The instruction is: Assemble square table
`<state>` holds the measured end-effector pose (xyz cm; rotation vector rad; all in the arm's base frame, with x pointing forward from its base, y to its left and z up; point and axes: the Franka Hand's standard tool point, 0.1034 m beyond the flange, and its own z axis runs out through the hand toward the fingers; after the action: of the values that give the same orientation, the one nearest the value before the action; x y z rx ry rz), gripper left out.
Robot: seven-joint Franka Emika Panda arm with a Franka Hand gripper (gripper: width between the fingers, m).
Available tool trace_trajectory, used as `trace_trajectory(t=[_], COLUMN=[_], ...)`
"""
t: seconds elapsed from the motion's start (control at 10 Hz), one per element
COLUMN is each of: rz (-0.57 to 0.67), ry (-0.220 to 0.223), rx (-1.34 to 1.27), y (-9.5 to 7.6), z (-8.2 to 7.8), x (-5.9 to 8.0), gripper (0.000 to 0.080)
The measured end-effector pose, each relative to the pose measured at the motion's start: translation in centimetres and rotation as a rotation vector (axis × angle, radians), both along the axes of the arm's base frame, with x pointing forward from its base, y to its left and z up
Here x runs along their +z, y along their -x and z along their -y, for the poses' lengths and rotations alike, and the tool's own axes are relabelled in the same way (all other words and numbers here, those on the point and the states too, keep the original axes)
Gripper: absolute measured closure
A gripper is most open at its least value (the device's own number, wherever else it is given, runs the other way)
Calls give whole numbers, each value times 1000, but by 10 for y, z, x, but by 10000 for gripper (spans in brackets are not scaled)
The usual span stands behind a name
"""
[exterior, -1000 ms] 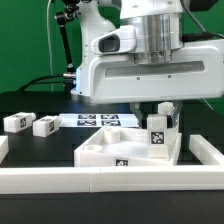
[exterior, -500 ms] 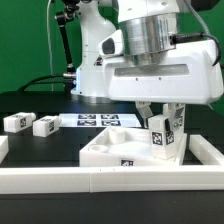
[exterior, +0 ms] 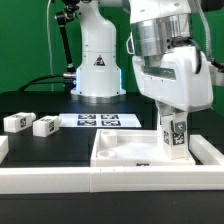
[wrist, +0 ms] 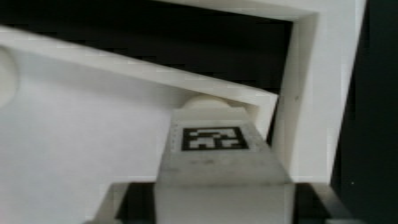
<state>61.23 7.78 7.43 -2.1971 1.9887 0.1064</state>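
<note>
Counts: one slab [exterior: 125, 152], four legs in view, one marker board [exterior: 100, 120], one white rail [exterior: 100, 182] along the front. The outer loose leg [exterior: 15, 122] and the inner loose leg [exterior: 45, 125] lie just beside each other on the black table [exterior: 55, 150], at the exterior view's left, well apart from the slab. The gripper [exterior: 174, 122] is clamped on the held leg [exterior: 176, 142], which stands upright at the slab's corner on the exterior view's right. Its foot is hidden behind the rim. The wrist view shows the held leg [wrist: 214, 140], tag facing the camera, between the fingers [wrist: 134, 205], over the slab [wrist: 89, 115]. Versus half a second ago, the hand has turned sideways. The held leg sits further right, the slab's front edge now runs along the rail, and its edge tag still shows.
</note>
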Motion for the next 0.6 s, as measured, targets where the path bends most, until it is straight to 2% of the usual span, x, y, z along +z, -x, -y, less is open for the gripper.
trace_trajectory(t=[0.6], rz=[-51], ry=[-46], rx=[-261], y=[0], z=[-3], x=[0], gripper=[509])
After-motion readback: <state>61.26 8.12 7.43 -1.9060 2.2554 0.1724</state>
